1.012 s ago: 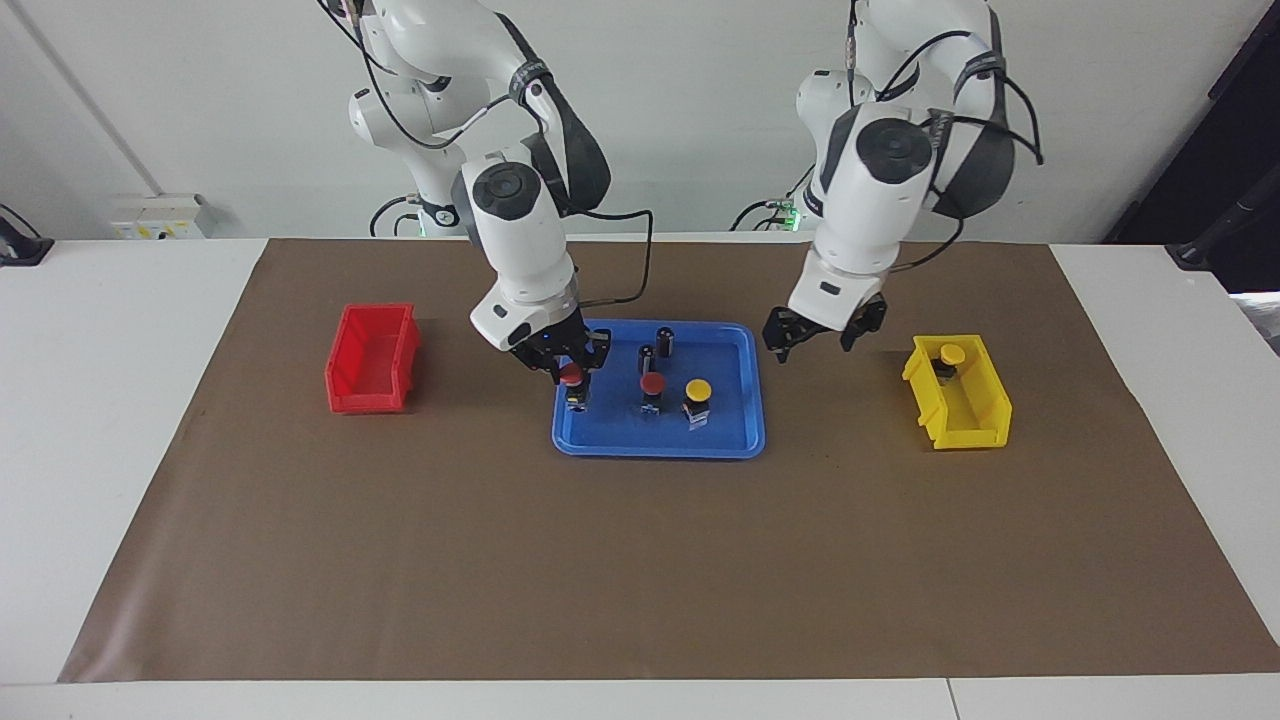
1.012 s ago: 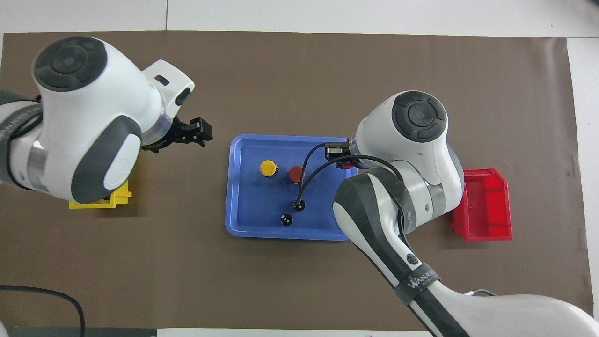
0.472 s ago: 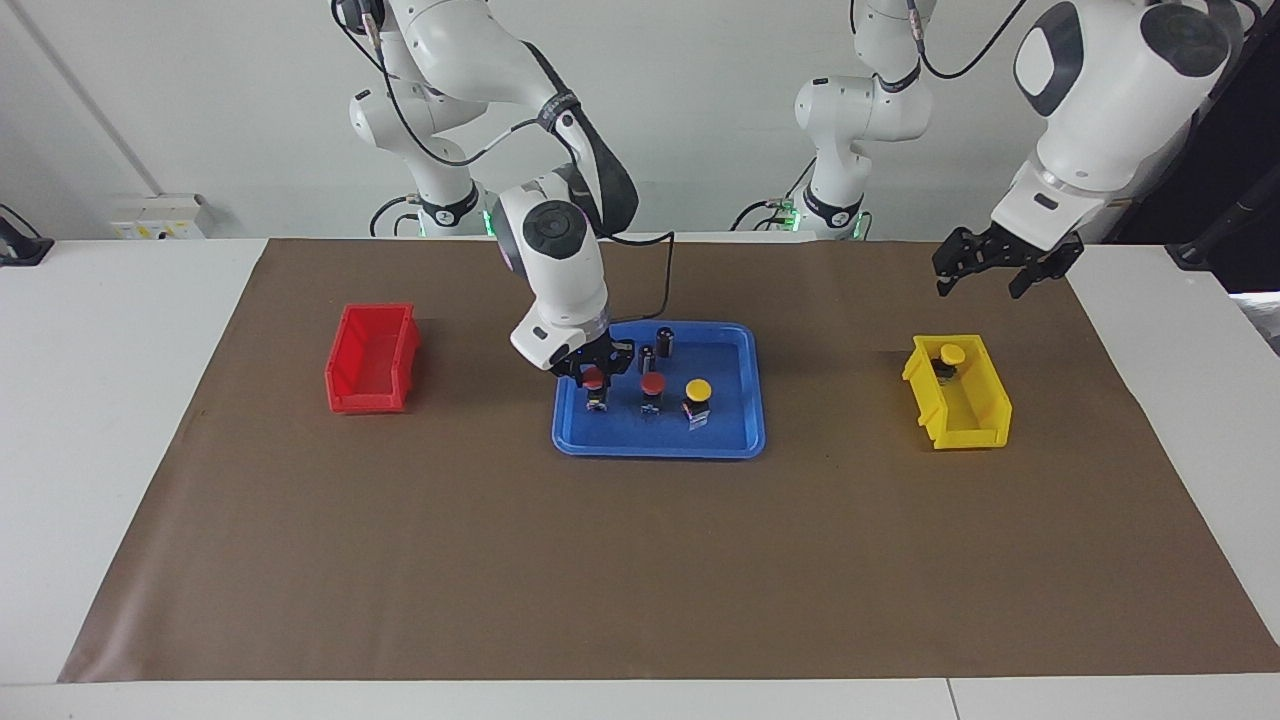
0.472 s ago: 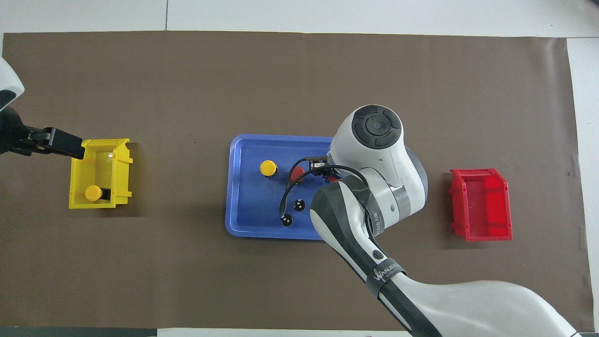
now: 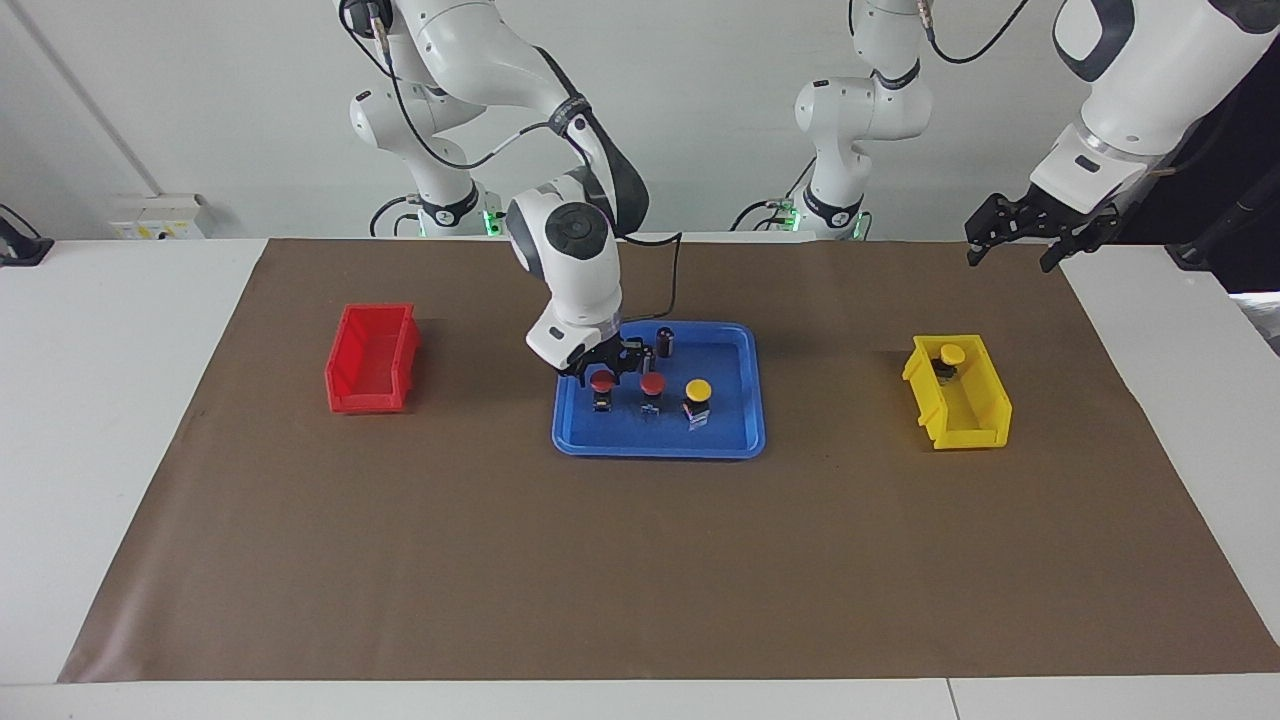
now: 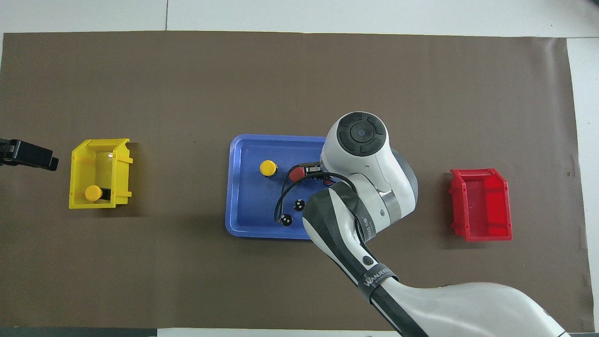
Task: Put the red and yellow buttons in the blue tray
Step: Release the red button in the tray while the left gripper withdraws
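The blue tray (image 5: pixel 660 453) lies mid-table and also shows in the overhead view (image 6: pixel 234 187). My right gripper (image 5: pixel 603 368) is low in the tray at the end toward the right arm, opening around a red button (image 5: pixel 601 381) whose body is at the tray floor. A second red button (image 5: pixel 652 384) and a yellow button (image 5: pixel 698 389) stand beside it in the tray. The other yellow button (image 5: pixel 951 354) lies in the yellow bin (image 5: pixel 965 425). My left gripper (image 5: pixel 1030 240) is open and empty, raised over the mat's edge at the left arm's end.
Two dark capless cylinders (image 5: pixel 664 340) (image 5: pixel 646 356) stand in the tray, nearer the robots than the buttons. An empty red bin (image 5: pixel 370 357) sits toward the right arm's end. The brown mat covers the table.
My right gripper carried the red button further into the tray, toward the other red button. My left arm swung away from the tray, up and out past the yellow bin.
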Controlling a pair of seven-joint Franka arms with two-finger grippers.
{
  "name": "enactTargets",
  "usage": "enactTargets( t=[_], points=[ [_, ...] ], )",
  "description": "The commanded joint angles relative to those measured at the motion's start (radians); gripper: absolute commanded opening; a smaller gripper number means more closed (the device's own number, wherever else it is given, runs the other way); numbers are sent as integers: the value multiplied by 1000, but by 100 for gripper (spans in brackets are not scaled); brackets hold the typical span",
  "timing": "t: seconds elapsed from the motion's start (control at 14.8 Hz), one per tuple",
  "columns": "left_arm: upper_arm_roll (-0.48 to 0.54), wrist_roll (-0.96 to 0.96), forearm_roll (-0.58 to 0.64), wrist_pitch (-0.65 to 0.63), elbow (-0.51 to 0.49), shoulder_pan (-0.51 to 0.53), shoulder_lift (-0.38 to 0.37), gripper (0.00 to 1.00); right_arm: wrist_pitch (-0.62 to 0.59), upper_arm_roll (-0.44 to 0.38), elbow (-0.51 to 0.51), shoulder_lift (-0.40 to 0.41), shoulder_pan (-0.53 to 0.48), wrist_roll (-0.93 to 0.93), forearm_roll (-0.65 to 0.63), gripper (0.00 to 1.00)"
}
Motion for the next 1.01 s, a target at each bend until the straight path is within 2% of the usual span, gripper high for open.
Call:
enactTargets(
  t=[0.0,0.2,0.4,0.61,0.81,0.94],
  points=[
    [-8,17,-6,-9,-10,13,-19,100,-35,-2,63,-13,-26,8,-41,100],
    [-8,17,-6,-6,-10,13,-22,100,-176,-6,198,-24,-79,8,-43,100],
    [-10,16,-4,32,-33,13,-30,100,-313,-11,283,-85,-185,5,-46,100],
    [-8,16,-3,139,-125,18,-53,100,-462,-8,399,-134,-290,-21,-35,100],
    [-8,13,-3,280,-227,38,-49,99,-549,-13,413,-205,-371,-113,-37,100],
    [-10,-1,-3,397,-307,61,-38,83,-604,-14,424,-214,-409,-177,-47,100]
  ],
)
